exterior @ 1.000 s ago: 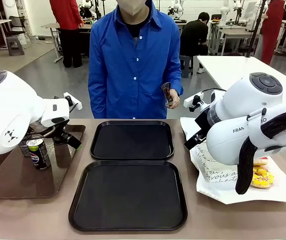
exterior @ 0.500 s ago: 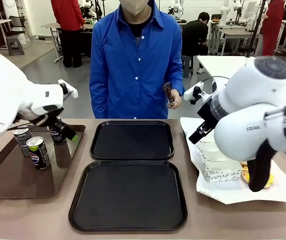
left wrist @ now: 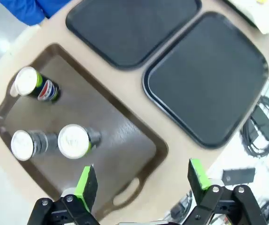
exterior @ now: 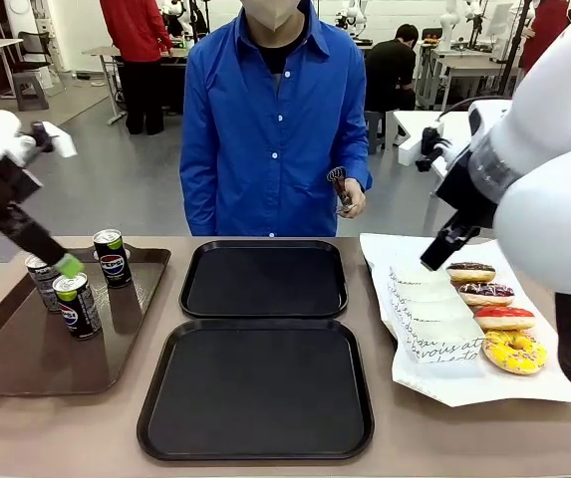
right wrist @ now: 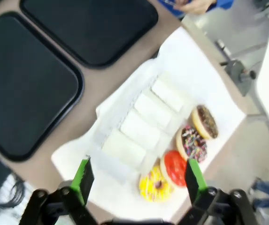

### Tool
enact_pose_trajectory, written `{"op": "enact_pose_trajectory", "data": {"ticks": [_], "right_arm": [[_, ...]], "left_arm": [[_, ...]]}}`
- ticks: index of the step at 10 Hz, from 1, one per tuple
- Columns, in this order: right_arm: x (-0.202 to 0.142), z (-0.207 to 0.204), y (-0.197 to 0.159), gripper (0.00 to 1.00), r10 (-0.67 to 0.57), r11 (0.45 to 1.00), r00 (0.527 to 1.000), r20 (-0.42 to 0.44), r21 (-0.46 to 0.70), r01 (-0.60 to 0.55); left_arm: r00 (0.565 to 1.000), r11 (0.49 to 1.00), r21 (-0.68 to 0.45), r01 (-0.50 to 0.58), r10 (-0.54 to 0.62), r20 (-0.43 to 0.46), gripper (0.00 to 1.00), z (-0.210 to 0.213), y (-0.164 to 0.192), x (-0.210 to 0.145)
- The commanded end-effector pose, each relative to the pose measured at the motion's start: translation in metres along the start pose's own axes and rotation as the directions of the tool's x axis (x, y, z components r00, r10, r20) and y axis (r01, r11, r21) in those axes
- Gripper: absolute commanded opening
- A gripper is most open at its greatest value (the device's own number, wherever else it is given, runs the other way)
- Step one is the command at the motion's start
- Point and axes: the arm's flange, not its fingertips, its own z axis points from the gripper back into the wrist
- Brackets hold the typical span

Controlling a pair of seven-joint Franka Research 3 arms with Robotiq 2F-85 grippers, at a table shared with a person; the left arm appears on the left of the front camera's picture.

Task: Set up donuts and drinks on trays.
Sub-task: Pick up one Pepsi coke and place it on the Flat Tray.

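Since the cans (exterior: 78, 304) standing on the brown tray (exterior: 6, 378) look rigid, slick and tippy, I'd pinch one mid-body; the donuts (exterior: 494, 317) on white paper (exterior: 444, 383) at the right seem soft, their icing easily smeared. Both black trays (exterior: 255, 393) sit between. Left gripper (left wrist: 141, 178) and right gripper (right wrist: 138, 177) hang with fingers spread, holding nothing. Whether the folded sleeves (exterior: 429, 319) hold donuts, I can't tell.

There are three cans (exterior: 76, 304), two black trays (exterior: 263, 279) and one brown tray (exterior: 26, 363). There are also four donuts (exterior: 486, 293) and four white paper sleeves (right wrist: 138, 129).
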Motion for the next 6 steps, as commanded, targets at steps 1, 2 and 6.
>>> {"op": "enact_pose_trajectory", "data": {"ticks": [1,2,6], "right_arm": [[0.01,-0.018,-0.002,1.0,0.0,1.0,0.999,0.032,0.0,0.0],[0.01,-0.018,-0.002,1.0,0.0,1.0,0.999,0.032,0.0,0.0],[-0.059,0.001,-0.059,1.0,-0.569,0.644,0.822,0.015,0.63,0.434]], "left_arm": [[1.0,1.0,0.009,-0.01,0.01,0.016,1.0,-0.017,0.001,0.012],[1.0,1.0,0.009,-0.01,0.01,0.016,1.0,-0.017,0.001,0.012],[0.85,0.72,-0.539,-0.437,0.527,0.014,1.0,0.016,0.043,-0.014]]}}
